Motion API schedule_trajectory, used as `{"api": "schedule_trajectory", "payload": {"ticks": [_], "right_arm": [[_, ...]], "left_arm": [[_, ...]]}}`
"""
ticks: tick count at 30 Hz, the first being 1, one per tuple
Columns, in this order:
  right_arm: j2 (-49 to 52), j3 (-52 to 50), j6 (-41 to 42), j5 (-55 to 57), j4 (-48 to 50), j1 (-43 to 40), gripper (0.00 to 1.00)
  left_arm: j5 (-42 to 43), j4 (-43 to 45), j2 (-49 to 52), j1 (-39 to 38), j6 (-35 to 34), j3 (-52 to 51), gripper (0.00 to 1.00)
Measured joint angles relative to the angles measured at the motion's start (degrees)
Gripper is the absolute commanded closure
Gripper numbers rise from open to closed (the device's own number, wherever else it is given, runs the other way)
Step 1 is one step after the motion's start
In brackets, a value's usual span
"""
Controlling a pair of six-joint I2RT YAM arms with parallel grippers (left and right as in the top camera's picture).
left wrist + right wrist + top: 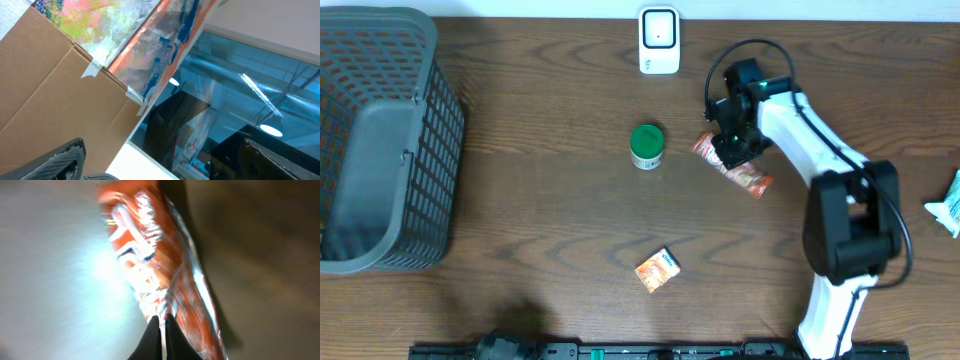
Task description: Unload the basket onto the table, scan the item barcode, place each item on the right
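Orange snack packet [750, 180] on the table [550, 210], pinched in the right jaws; left jaws wide apart.

We are holding our right arm [800, 125] stretched forward with the right end effector [162, 324] pinched closed, and our left end effector [165, 161] is gaping wide.

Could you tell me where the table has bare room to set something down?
Bare wood between the grey mesh basket and the green round tub, also left of the small orange carton. Crowded where the right pincer grips the orange foil packet.
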Motion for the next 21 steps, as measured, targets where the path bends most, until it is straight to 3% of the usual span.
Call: {"api": "schedule_trajectory", "payload": {"ticks": [5,6,10,16,21], "right_arm": [[-5.4,1.3,2.2,-15.0,-6.1,0.0,0.98],[-5.7,1.6,2.7,-16.5,-6.8,0.0,0.89],[-5.4,1.7,3.6,-18.2,-7.7,0.2,0.01],[-4.9,1.7,0.2,-12.2,-3.8,1.6,0.01],[0.3,1.6,-2.7,-7.6,-3.2,1.6,0.35]], "left_arm": [[0.0,0.0,0.0,0.0,0.0,0.0,0.02],[0.0,0.0,0.0,0.0,0.0,0.0,0.02],[0.0,0.0,0.0,0.0,0.0,0.0,0.02],[0.0,0.0,0.0,0.0,0.0,0.0,0.02],[0.0,0.0,0.0,0.0,0.0,0.0,0.02]]}}
